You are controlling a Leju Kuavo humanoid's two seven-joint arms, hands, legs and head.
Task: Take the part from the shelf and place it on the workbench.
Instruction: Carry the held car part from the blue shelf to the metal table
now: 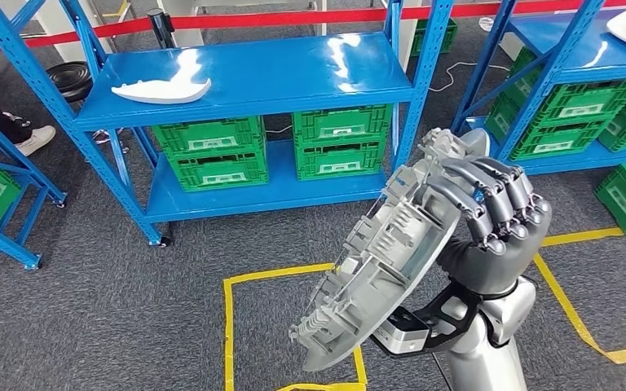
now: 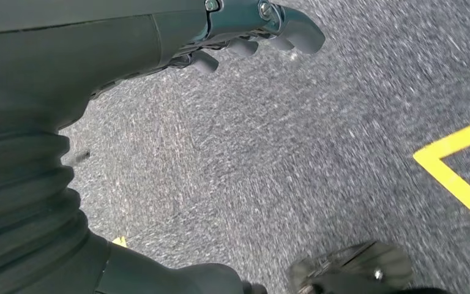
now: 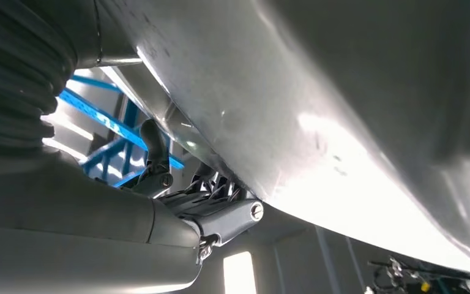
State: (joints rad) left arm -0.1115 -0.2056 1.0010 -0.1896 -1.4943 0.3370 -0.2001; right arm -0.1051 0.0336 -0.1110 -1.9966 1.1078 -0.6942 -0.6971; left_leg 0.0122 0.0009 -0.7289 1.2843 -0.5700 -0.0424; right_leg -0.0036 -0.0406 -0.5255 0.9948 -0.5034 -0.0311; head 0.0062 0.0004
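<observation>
Right robot hand (image 1: 489,213) gripping grey part (image 1: 383,257), held tilted, fingers over rim

Blue shelf (image 1: 293,77): white part (image 1: 163,90) on top board, green crates (image 1: 212,151) on lower board
</observation>
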